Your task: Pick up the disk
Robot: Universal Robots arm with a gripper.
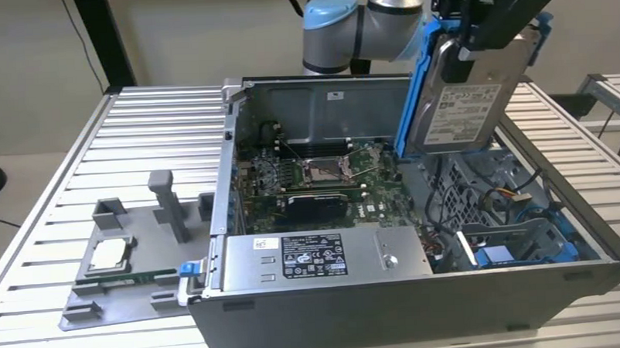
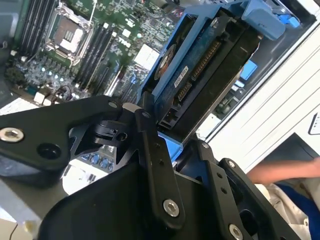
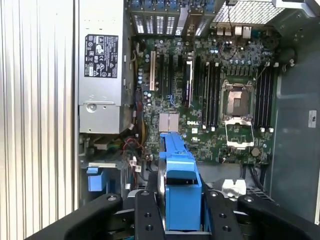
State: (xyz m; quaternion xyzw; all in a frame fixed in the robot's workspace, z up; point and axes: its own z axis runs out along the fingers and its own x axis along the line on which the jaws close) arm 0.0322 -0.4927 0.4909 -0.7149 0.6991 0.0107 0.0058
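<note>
Open grey computer case (image 1: 397, 310) lies on its side on a ribbed metal surface (image 1: 154, 133). Green motherboard (image 1: 310, 182) exposed inside, with an empty processor socket (image 1: 324, 170) near its middle; same socket (image 3: 236, 100) flanked by dark memory slots in the first wrist view. Grey power supply box (image 1: 328, 254) with black label sits along the case's near wall. Blue drive bay parts (image 1: 498, 256) at the case's end toward the exterior view's right. Beside the case, toward the exterior view's left, a grey fixture tray (image 1: 128, 281) with upright posts carries a small square silver chip (image 1: 112, 254) and a green memory stick (image 1: 123, 279). Person's hand (image 2: 280, 172) at the edge of the second wrist view.
</note>
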